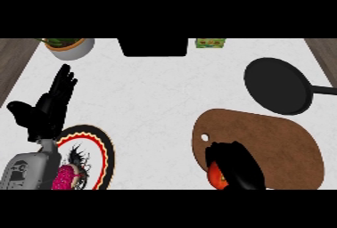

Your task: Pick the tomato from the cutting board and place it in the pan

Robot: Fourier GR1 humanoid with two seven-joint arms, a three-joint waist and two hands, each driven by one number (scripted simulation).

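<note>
Tomato (pixel 215 176) sits at lower centre-right of the frame, my right hand (pixel 236 165) curled over it on the cutting board (pixel 276 142). Pan (pixel 277 85) waits upper right; my left hand (pixel 49 109) rests open at left

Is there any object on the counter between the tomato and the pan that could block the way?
Nothing visible does. The right hand is curled on the tomato at the cutting board's near-left part; only bare board and counter separate it from the pan.

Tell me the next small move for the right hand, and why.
Probably lift: the right hand is already curled over the tomato at the near end of the cutting board. Raising it first would let it then travel toward the pan beyond the board.
</note>
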